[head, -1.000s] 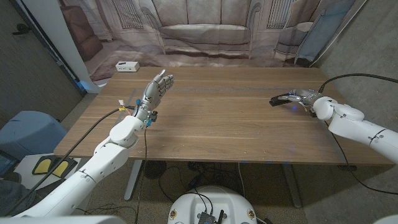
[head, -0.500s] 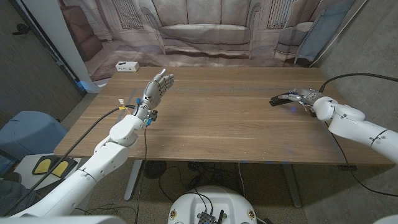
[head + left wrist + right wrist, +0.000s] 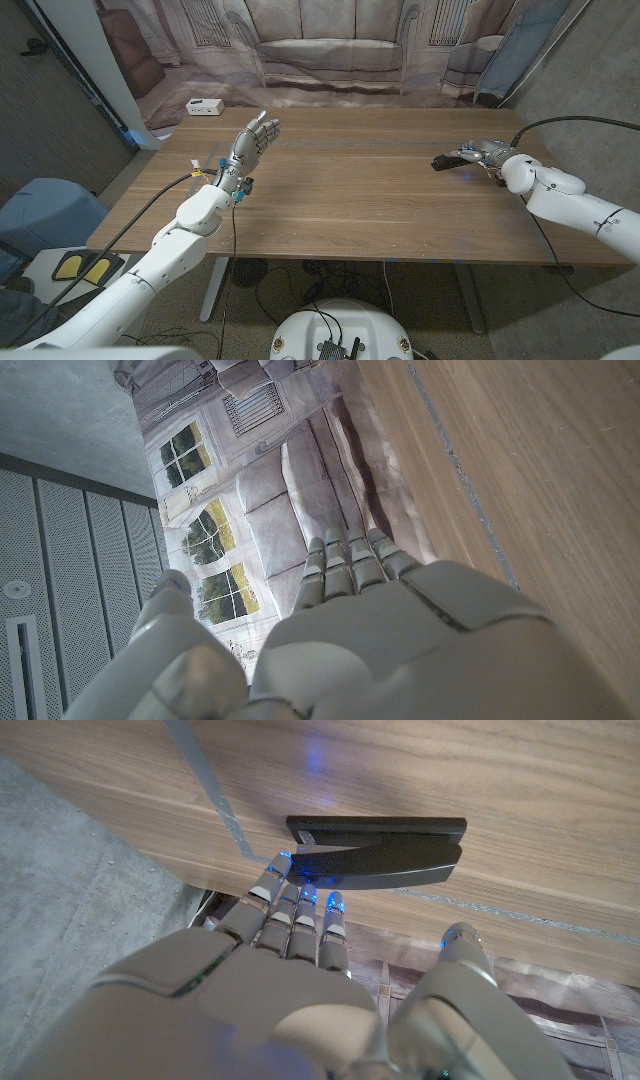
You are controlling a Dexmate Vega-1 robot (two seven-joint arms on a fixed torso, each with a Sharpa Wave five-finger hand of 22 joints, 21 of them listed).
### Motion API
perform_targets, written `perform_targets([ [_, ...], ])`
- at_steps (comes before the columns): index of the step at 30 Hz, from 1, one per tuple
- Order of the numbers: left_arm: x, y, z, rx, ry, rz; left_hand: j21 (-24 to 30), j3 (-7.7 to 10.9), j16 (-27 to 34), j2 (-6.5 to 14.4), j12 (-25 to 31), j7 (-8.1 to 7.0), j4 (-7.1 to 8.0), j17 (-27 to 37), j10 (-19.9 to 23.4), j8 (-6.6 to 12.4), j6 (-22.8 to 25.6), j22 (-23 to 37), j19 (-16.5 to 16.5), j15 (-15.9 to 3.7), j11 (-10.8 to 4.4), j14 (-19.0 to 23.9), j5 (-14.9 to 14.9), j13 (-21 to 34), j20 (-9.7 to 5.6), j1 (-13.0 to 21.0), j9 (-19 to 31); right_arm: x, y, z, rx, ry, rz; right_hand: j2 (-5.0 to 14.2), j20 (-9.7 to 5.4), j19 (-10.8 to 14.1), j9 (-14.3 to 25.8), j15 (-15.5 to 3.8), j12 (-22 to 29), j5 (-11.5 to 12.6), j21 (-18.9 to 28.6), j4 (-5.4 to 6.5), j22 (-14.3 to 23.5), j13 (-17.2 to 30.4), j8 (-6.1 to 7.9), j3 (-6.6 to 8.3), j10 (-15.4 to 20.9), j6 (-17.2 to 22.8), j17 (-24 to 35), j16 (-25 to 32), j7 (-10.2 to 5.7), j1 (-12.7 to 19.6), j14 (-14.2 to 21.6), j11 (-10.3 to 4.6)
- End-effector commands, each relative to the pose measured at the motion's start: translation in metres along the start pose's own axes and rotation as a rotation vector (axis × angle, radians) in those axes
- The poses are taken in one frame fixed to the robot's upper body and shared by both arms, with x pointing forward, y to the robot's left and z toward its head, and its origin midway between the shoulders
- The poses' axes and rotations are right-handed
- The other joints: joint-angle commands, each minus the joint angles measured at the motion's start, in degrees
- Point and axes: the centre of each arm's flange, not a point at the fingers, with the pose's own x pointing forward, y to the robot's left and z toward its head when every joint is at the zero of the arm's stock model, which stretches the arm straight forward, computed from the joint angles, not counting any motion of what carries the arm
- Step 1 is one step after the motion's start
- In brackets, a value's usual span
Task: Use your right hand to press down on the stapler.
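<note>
- On the left side of the wooden table [image 3: 340,190], our left hand [image 3: 252,140] is raised with its fingers straight and apart, holding nothing. We judge it well clear of the job, though a stray sweep toward the middle could put it in the way.
- At the table's far left corner sits a small white box [image 3: 204,107], well apart from everything else; we see no risk from it.
- On the right side lies the stapler [image 3: 449,159], black and slim, long axis running across the table. The right wrist view shows its top arm lying over a flat base, with a blue glint on the end nearest our fingers.
- Our right hand [image 3: 487,152] is at the stapler's right end, fingers extended toward it and not wrapped around it. We cannot tell whether the fingertips [image 3: 283,862] touch the top arm or sit just short of it.
- We judge the main hazard to be an off-centre press: pushing on the very end could tip the stapler or make it skid leftward across the smooth wood.
- A shallow, slanted push might shove it along rather than close it.
</note>
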Motion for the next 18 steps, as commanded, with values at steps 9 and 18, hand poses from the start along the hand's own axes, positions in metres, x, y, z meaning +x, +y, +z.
perform_targets([
  [9, 0.000, 0.002, -0.002, -0.004, -0.001, -0.003, -0.2, 0.02, 0.0, 0.4, 0.0, 0.14, -0.21, 0.3, 0.1, -0.02, 0.6, 0.3, 0.1, 0.06, 0.02, 0.5, -0.1, 0.3, 0.39, 0.2, 0.2, -0.010, -0.010, 0.006, -0.003, -0.016, -0.063, 0.61, 0.47, -0.2, 0.2, 0.27, -0.2, -0.1, -0.2, 0.15, 0.1, 0.1, -0.11, 0.47, -0.1, -0.4, 0.1, -0.1, -0.23, 0.4, 0.1, -0.50],
  [18, 0.001, 0.002, -0.001, -0.004, -0.002, -0.007, -0.2, 0.01, 0.0, 0.4, -0.1, 0.10, -0.22, 0.3, 0.0, -0.04, 0.6, 0.3, 0.1, 0.05, -0.04, 0.5, -0.1, 0.3, 0.39, 0.2, 0.2, -0.017, -0.012, 0.012, 0.027, -0.053, -0.122, 0.57, 0.55, -0.2, 0.2, 0.30, -0.3, -0.2, -0.3, 0.08, 0.1, 0.1, -1.37, 0.54, -0.5, -4.2, 0.1, -0.2, -0.38, 0.4, 0.0, -1.10],
])
